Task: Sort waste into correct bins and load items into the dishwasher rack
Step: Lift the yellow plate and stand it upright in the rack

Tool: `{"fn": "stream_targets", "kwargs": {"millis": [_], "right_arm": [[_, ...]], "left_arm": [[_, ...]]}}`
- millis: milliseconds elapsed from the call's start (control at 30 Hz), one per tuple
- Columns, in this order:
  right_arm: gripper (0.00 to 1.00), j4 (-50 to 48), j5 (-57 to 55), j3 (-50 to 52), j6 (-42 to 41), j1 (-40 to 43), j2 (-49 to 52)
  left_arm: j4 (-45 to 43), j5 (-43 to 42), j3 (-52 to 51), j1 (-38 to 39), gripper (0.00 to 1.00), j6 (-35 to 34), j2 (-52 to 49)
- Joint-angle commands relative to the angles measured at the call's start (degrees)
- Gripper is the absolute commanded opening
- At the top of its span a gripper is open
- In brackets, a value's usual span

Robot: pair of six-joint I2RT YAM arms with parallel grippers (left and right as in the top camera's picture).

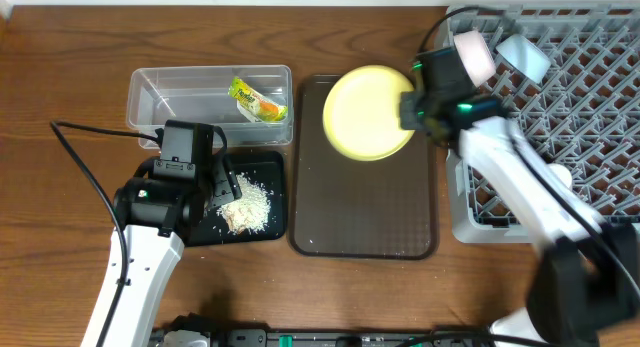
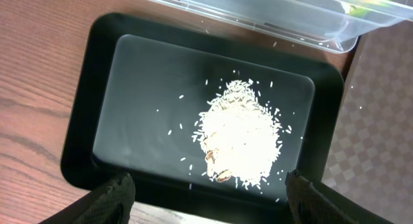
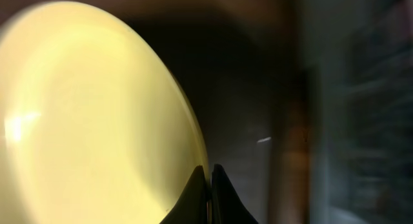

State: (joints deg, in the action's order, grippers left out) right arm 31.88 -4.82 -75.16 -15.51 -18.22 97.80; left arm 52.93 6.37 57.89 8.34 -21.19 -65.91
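Observation:
My right gripper [image 1: 412,109] is shut on the rim of the pale yellow plate [image 1: 366,113] and holds it tilted above the brown tray's far end; the wrist view shows the fingers [image 3: 208,179] pinching the plate [image 3: 97,114]. My left gripper [image 1: 222,192] is open and empty over the shallow black bin [image 1: 262,165], fingers [image 2: 206,195] at its near edge. Rice-like food scraps [image 1: 247,208] lie in the black bin [image 2: 103,75], also in the left wrist view [image 2: 240,137]. The green, yellow and orange wrapper [image 1: 257,100] lies in the clear bin [image 1: 160,92]. A pinkish-white bowl [image 1: 474,55] and a light blue bowl [image 1: 522,57] stand in the grey dishwasher rack [image 1: 590,97].
The dark brown serving tray [image 1: 365,207] lies between the bins and the rack. A black cable [image 1: 90,157] loops from the left gripper along the left arm. A white object [image 1: 560,175] sits in the rack, partly behind the right arm.

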Motion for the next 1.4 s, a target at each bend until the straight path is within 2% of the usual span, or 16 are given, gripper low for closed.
{"fn": "stream_targets", "kwargs": {"millis": [0, 133, 267, 500, 767, 933, 1100, 1367], "right_arm": [[0.01, 2.86, -1.64, -0.17, 9.86, 2.91, -8.83], [0.01, 7.02, -7.89, -0.17, 15.50, 6.40, -15.76], [0.01, 9.88, -20.83, -0.17, 23.21, 10.08, -20.81], [0.01, 9.68, -31.41, -0.17, 37.48, 14.75, -22.82], [0.01, 1.60, -47.17, -0.15, 40.54, 16.09, -20.20], [0.01, 0.28, -46.58, -0.15, 43.41, 16.02, -17.90], [0.01, 2.45, -45.81, -0.09, 39.26, 16.00, -14.40], [0.01, 3.87, -37.42, -0.09, 32.44, 15.72, -8.92]], "left_arm": [[0.15, 0.31, 0.48, -0.28, 0.78, -0.39, -0.33], [0.15, 0.31, 0.48, -0.28, 0.78, -0.37, -0.33], [0.15, 0.31, 0.48, -0.28, 0.78, -0.37, -0.33], [0.15, 0.31, 0.46, -0.28, 0.78, -0.37, -0.33], [0.15, 0.31, 0.48, -0.28, 0.78, -0.37, -0.33], [0.13, 0.31, 0.48, -0.28, 0.78, -0.37, -0.33], [0.15, 0.31, 0.48, -0.28, 0.78, -0.37, -0.33], [0.15, 0.31, 0.48, -0.28, 0.78, -0.37, -0.33]]}}
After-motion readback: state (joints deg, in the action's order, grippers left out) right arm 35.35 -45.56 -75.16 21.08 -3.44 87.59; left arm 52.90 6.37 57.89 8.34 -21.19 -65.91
